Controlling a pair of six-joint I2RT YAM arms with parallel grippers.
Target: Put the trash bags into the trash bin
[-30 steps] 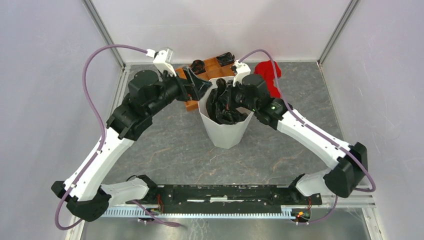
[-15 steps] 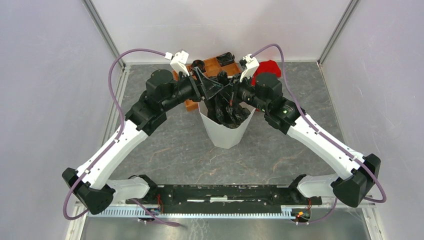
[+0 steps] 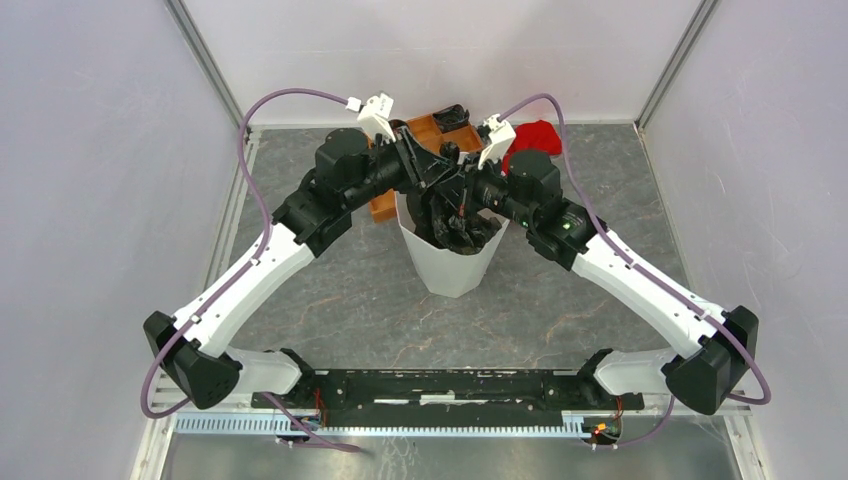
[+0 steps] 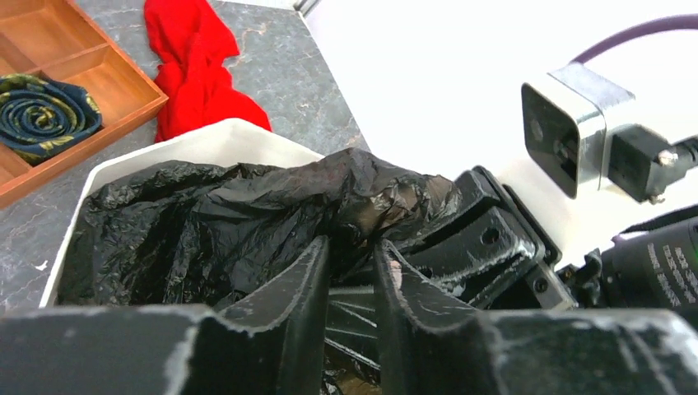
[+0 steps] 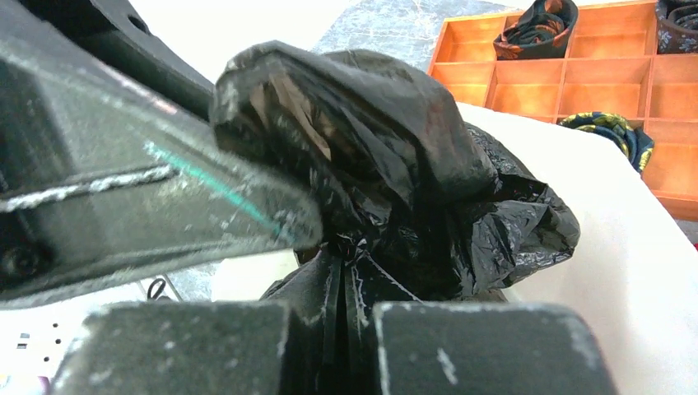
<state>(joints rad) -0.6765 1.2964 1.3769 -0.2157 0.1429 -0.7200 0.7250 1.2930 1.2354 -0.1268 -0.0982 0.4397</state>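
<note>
From above, my left fingers and right fingers meet over the far side of the white trash bin, which stands upright on the table. The black trash bag is bunched inside it. Left wrist: my left fingers stand a narrow gap apart with crinkled bag in between; I cannot tell whether they pinch it. A peak of bag rises above the rim. Right wrist: my right fingers are clamped on a thin fold of the bag, just beside the left fingers
</note>
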